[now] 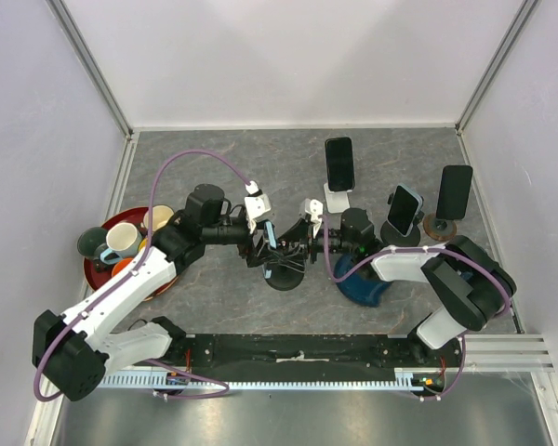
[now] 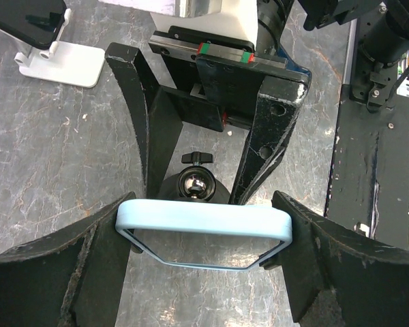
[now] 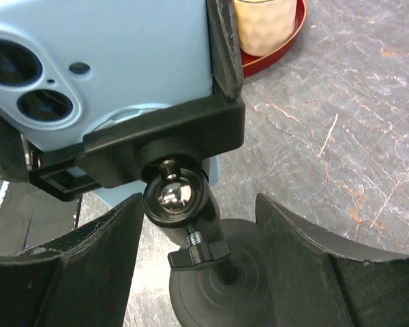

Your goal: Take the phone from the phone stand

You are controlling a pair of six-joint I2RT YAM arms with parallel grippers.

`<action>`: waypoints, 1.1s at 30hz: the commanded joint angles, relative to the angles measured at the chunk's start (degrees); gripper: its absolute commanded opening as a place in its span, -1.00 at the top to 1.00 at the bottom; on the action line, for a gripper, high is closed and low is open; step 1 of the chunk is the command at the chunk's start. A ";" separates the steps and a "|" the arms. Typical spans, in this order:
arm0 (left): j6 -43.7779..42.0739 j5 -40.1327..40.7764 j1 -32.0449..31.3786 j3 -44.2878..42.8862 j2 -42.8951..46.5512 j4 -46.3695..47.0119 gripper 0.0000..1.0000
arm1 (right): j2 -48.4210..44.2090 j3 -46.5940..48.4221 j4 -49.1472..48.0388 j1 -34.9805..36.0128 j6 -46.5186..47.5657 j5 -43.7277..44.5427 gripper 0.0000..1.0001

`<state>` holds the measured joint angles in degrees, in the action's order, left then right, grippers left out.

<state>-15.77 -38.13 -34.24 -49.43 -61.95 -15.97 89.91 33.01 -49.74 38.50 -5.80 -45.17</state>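
A light-blue phone [image 1: 271, 236] sits in the clamp of a black phone stand with a round base [image 1: 284, 275] at the table's middle. My left gripper [image 2: 203, 253] is shut on the phone's two side edges [image 2: 204, 221], above the stand's ball joint [image 2: 196, 184]. My right gripper [image 3: 199, 253] is open, its fingers straddling the stand's neck over the base [image 3: 221, 289] without touching it. The right wrist view shows the phone's back [image 3: 109, 61] with camera lenses, resting in the black clamp [image 3: 157, 139]. The two grippers face each other [image 1: 293, 249].
Three other phones stand at the back right: on a white stand [image 1: 338, 163], a black stand [image 1: 405, 210] and a brown round stand [image 1: 454, 193]. A red tray [image 1: 100, 275] with cups sits left. A blue object [image 1: 363, 290] lies under the right arm.
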 commanded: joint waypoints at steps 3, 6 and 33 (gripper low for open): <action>-1.28 -4.94 -0.39 -2.60 -0.89 1.46 0.56 | 0.62 -0.23 -8.80 0.35 -1.14 -1.42 -0.45; -1.19 -4.94 -0.39 -2.69 -1.06 1.46 0.56 | -0.35 0.82 -5.48 0.43 1.40 -0.89 -0.44; 11.07 9.36 -1.09 -3.66 5.95 3.92 -0.49 | -3.16 -5.24 -11.60 2.37 3.70 11.05 1.00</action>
<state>-14.87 -37.30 -34.59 -50.11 -62.08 -16.60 88.97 30.76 -53.36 40.49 -1.74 -41.74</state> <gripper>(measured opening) 0.828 0.425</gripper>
